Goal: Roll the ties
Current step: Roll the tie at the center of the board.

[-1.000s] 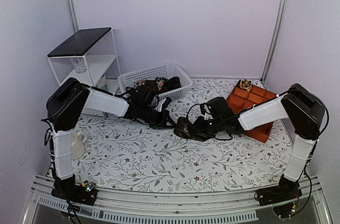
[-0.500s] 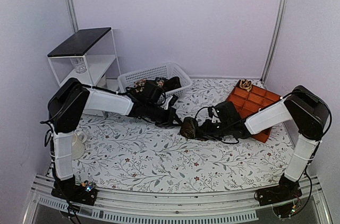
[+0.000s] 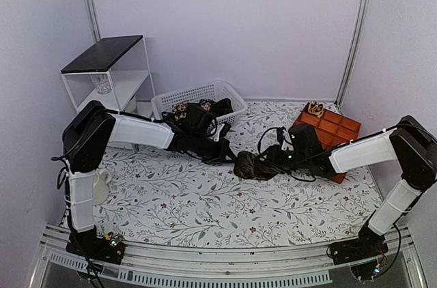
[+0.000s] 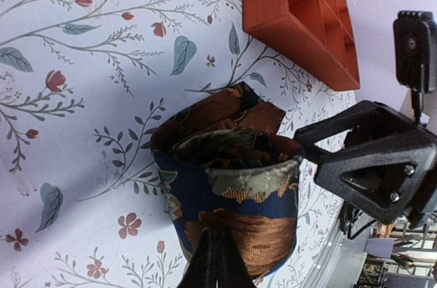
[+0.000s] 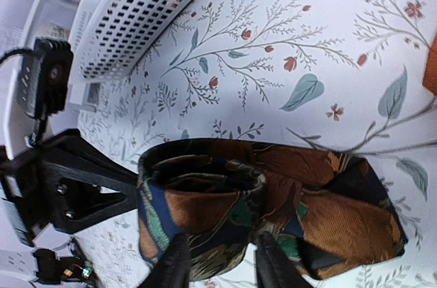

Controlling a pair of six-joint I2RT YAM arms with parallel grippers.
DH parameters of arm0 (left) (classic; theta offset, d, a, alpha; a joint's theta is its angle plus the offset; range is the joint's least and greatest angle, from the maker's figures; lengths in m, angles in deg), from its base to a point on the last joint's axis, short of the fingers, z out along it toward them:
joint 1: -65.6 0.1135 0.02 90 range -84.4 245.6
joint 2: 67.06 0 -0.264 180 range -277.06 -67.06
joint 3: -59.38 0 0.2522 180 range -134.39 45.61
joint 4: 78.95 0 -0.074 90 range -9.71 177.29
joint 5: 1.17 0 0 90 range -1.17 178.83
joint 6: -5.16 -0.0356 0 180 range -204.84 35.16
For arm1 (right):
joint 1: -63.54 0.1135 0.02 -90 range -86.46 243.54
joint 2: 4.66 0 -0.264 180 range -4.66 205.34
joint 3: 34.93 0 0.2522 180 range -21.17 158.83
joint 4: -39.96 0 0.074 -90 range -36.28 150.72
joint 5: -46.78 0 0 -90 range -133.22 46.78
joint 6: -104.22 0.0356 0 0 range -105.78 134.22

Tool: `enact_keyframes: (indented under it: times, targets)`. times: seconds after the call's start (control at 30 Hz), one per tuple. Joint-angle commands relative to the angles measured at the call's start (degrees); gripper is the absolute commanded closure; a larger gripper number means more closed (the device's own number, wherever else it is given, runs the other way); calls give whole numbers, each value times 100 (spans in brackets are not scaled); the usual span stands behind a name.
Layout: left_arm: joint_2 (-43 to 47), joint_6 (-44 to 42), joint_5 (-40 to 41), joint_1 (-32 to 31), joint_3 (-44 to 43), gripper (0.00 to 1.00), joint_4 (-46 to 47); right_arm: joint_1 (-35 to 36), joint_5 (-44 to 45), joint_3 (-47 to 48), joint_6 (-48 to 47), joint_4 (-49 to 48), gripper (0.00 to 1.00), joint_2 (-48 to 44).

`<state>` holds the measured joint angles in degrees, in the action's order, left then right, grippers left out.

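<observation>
While the left gripper [image 4: 215,250] and right gripper [image 5: 222,261] work at the same rolled tie [image 4: 232,192], one basket [image 3: 205,88] stands behind.

Pale lilac walls [image 3: 232,22] rise behind the left gripper [image 3: 231,157], evenly lit. Under it spreads a white tablecloth printed with leafy sprigs [image 3: 198,213]. Well to its left stands a white wire-frame shelf with a black top [image 3: 109,63].
</observation>
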<state>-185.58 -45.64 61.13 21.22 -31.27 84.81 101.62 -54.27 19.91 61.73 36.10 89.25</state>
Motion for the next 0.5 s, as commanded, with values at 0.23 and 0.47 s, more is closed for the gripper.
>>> enact_keyframes:
  times: [0.23, 0.47]
  targets:
    - [-13, 89, 177, -36, -108, 99, -68, 231, -99, -124, 656, 39, 34, -495]
    - [-13, 96, 162, -47, -106, 100, -68, 374, -223, 421, 856, -4, 24, 157]
